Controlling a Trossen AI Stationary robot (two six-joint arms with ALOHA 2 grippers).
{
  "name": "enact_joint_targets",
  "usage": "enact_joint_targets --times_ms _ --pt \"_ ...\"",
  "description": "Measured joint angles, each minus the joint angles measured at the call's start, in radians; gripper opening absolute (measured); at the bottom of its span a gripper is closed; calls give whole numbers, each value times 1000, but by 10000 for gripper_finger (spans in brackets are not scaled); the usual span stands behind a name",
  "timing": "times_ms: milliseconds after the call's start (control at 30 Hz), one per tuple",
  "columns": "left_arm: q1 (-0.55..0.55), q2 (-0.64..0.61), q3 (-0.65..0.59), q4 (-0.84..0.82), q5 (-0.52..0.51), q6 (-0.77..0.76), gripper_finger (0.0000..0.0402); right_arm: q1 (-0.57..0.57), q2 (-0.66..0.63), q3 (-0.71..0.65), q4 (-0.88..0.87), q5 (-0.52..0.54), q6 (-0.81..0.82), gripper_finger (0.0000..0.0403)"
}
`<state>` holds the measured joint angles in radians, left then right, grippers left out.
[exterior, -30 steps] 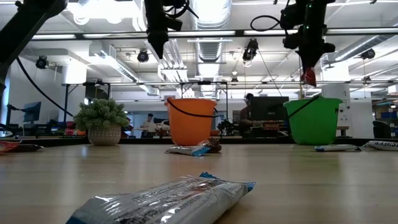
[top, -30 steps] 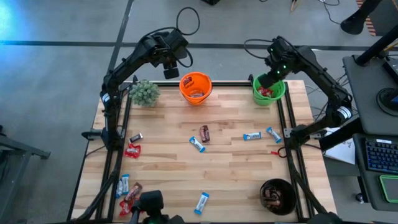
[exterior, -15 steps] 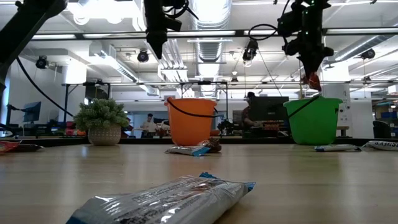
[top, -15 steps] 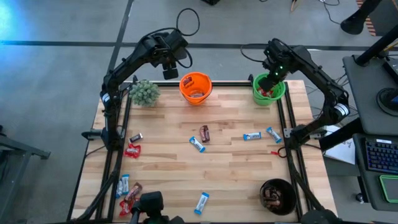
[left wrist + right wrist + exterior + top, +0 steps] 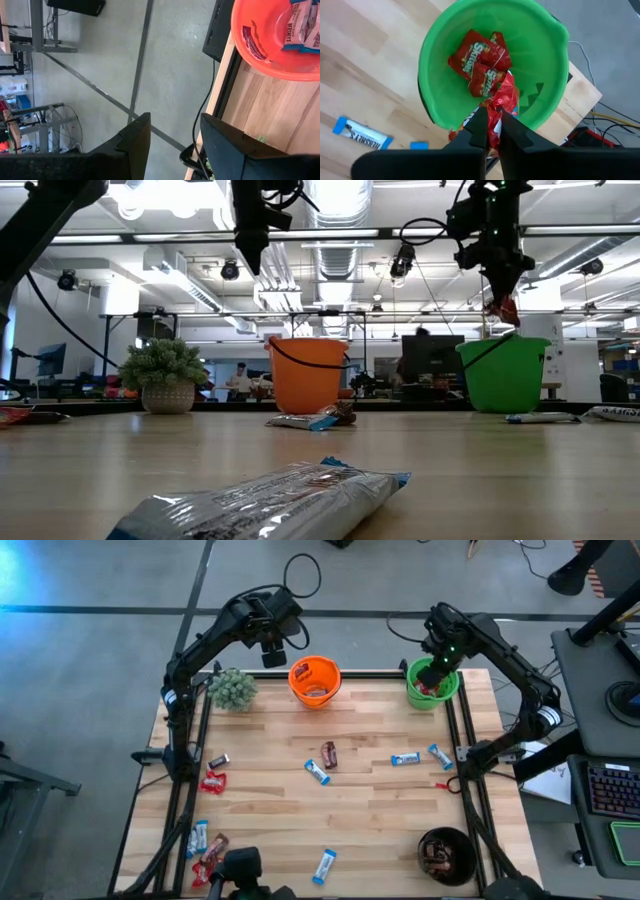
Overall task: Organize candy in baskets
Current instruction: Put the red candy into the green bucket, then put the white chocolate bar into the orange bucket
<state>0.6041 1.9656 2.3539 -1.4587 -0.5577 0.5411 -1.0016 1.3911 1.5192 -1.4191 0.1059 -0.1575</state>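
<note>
My right gripper (image 5: 491, 125) hangs over the bright green basket (image 5: 435, 50) at the table's far right (image 5: 432, 688), shut on a red candy (image 5: 504, 95). Red candies (image 5: 477, 67) lie in that basket. My left gripper (image 5: 172, 134) stands open and holds nothing, high up beyond the table's far edge, just left of the orange basket (image 5: 315, 680), which holds blue-and-white candies (image 5: 300, 27). The black basket (image 5: 447, 855) with dark candies stands at the near right. Several candies (image 5: 318, 772) lie flat on the wood. My right gripper pinches the red candy's upper end (image 5: 496, 107) between its two fingers (image 5: 477, 132). The fingers come from above, pointing steeply down. The crumpled wrapper hangs below them (image 5: 506, 310), lifted clear, just above the green basket's mouth near its rim.
A fuzzy plant (image 5: 233, 688) stands at the far left corner. Loose candies lie mid-table (image 5: 405, 759), along the left edge (image 5: 213, 781) and near the front (image 5: 324, 865). One wrapper (image 5: 270, 500) lies right before the low camera. Dark rails border the table's sides.
My right gripper has rolled a little about its own axis and tipped slightly above the green basket, staying shut. The red candy has swung with it, a touch toward the basket's middle.
</note>
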Motion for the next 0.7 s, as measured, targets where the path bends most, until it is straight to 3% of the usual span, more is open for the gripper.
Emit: enact_joint_targets --times_ms 400,600,700 --pt "0 0 0 -4 0 0 155 0 -1 0 6 2 30 91" --pt "0 0 0 1 2 0 155 0 -2 0 14 -2 69 104" --pt "0 0 0 4 54 0 155 0 -2 1 22 -33 119 102"
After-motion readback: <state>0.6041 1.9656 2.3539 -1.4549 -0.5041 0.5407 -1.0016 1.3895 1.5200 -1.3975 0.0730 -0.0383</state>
